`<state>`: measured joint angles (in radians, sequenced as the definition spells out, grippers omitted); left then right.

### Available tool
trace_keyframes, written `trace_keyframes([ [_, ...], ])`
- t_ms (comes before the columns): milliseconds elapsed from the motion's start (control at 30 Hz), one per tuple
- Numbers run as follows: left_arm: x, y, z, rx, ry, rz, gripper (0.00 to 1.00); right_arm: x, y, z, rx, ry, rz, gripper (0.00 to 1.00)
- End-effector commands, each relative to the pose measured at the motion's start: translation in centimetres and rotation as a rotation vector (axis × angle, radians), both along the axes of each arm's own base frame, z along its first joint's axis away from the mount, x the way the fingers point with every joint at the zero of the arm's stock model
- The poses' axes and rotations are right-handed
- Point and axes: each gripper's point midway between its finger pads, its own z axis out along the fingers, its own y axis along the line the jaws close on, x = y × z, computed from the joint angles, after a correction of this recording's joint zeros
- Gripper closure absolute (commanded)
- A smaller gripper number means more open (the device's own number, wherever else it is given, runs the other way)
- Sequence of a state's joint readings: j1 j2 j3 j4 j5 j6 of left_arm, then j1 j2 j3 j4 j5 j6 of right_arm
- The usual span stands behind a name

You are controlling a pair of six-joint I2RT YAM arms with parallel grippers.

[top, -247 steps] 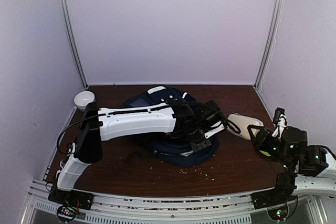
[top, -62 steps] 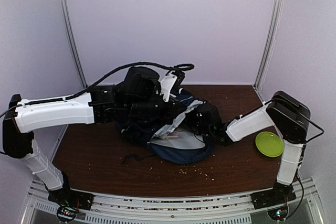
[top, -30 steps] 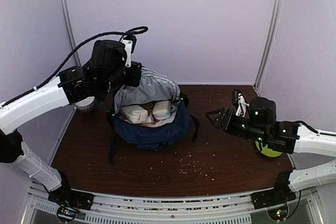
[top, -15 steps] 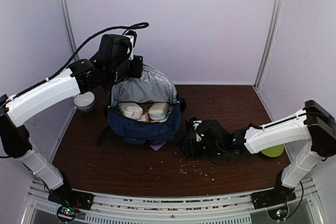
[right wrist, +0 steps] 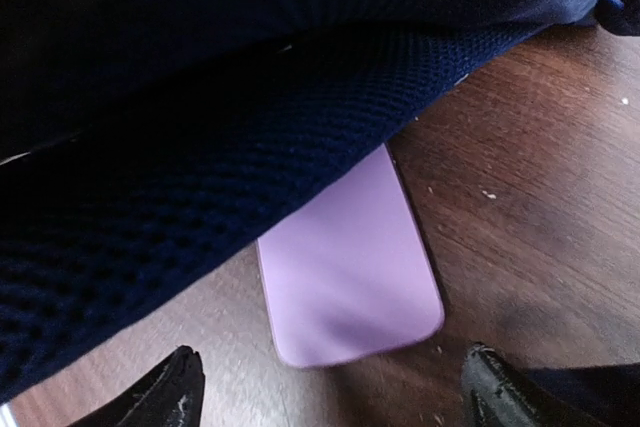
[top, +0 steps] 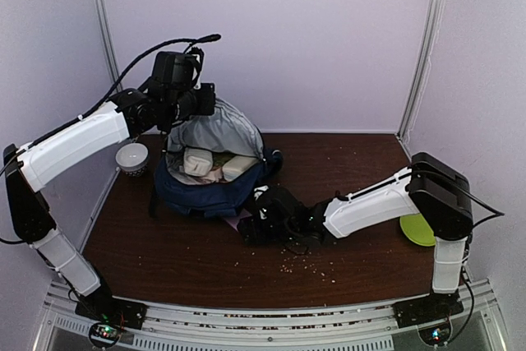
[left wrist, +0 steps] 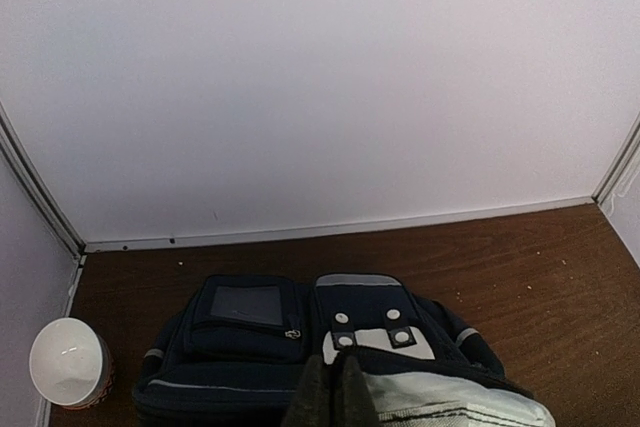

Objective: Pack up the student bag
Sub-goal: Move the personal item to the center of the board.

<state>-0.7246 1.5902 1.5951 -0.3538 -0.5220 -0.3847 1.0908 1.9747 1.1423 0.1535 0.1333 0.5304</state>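
Top external: lilac-walled brown table [top: 164,262]; left claw [top: 191,118] tight on bag [top: 197,192], right claw [top: 246,229] agape.

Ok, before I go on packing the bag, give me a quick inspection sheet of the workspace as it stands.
Surface: dark brown wooden table, scattered with pale crumbs.
Job's things: navy blue fabric backpack, mouth open, grey lining raised, pale packets inside.
Clutter: white cup at left; lime green round plate at right; flat lilac rounded card partly under the backpack.
Grippers: left gripper shut on the backpack's top edge, holding it up; right gripper open, low at the card's near end, nothing held.
Cables: black cable arching above the left wrist.
Surroundings: pale lilac walls, metal corner posts.
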Motion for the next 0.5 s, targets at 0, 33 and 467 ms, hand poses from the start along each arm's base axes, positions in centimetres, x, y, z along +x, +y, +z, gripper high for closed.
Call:
trace_keyframes([
  [0, 0.8, 0.5, 6.5, -0.198, -0.167, -0.002, 1.00, 0.9, 1.1, -1.2, -0.049, -0.023, 0.007, 0.10],
  [33, 0.8, 0.5, 6.8, -0.205, -0.171, -0.008, 1.00, 1.0, 1.2, -1.4, -0.060, -0.023, 0.006, 0.09],
  [467, -0.9, 2.4, 9.9, -0.213, -0.239, -0.005, 1.00, 2.7, 1.3, -4.5, -0.167, 0.031, 0.002, 0.07],
])
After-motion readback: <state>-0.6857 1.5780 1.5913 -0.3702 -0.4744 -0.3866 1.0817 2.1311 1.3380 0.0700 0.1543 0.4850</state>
